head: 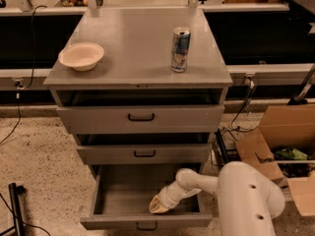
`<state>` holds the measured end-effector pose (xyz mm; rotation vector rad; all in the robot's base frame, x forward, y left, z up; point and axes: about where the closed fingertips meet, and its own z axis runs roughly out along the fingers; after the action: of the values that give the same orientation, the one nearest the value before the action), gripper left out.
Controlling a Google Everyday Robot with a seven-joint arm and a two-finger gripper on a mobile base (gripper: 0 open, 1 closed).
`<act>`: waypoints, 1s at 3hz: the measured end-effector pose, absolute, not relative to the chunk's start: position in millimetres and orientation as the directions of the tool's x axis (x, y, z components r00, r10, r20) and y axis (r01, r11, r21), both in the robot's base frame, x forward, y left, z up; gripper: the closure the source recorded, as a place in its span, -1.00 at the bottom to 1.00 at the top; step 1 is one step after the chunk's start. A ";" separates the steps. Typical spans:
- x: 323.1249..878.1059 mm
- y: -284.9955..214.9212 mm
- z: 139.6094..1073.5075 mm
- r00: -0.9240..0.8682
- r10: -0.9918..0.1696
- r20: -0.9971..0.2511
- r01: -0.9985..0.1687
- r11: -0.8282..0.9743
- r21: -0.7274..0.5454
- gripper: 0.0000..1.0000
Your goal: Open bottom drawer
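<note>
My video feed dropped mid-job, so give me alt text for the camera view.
The bottom drawer of the grey cabinet is pulled well open, with the gripper down inside it near the front panel. A bowl and a drink can stand on top.

We see a white arm (246, 200) made of smooth rounded parts: one thick cylinder with two small dark holes, then a round joint and a thinner link. At its end the gripper (158, 206) is pale cream, and it sits inside the bottom drawer (118, 193), near the front panel.
</note>
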<state>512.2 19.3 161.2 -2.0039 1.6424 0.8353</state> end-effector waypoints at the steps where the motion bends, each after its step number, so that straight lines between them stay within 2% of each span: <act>1: 502.3 11.0 211.2 0.151 -0.670 -0.727 -0.972 -0.236 0.015 1.00; 2: 517.0 10.0 235.2 0.152 -0.647 -0.747 -0.979 -0.202 -0.024 1.00; 3: 528.4 -7.9 264.3 0.117 -0.564 -0.817 -0.990 -0.134 -0.049 1.00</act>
<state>528.4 -7.9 264.3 -1.7757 1.5121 0.8741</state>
